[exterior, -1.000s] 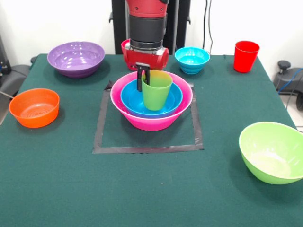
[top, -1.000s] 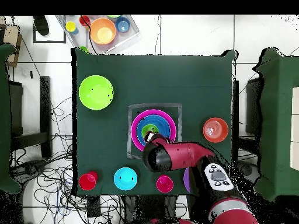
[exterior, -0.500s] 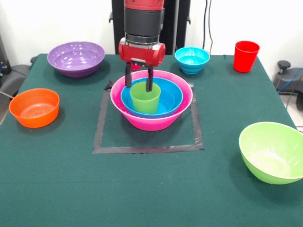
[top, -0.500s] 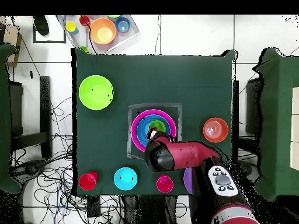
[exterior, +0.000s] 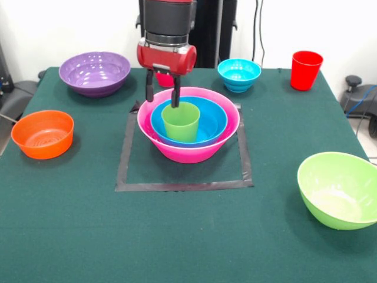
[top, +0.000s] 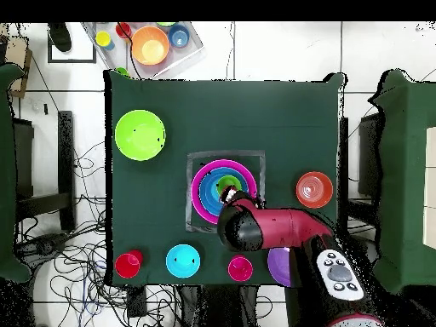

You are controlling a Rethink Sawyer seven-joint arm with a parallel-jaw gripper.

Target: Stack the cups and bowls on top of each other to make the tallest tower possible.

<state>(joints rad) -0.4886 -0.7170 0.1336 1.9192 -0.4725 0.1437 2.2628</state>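
**A:** Status at that frame?

**B:** I read it as just after a placement. The light green cup stood upright inside the blue bowl, which sat nested in the big pink bowl, all inside the taped square. So the tower was 3 pieces. The gripper hung above the cup's far rim, jaws apart, holding nothing, 1 finger tip close to the rim. I couldn't tell if it touched.

**A:** Next move?

**B:** My call: lift clear, then fetch another piece. A cup was on top, so only another cup would nest. A bowl on it would need to go upside down and looked wobbly to me.

**A:** What was around? Near to far.

**B:** Nearest the front camera: lime green bowl, well apart from the tower. Then the orange bowl on the opposite side. At the far edge: purple bowl, small blue bowl, red cup at the corner. The pink-red cup showed in the overhead view by the base, mostly hidden behind the arm in the front view.

**A:** Obstructions?

**B:** Nothing on the table between tower and red cup. The pink-red cup sat close under the arm, awkward reach I judged. Off the table, a tray with more small pieces, out of play.
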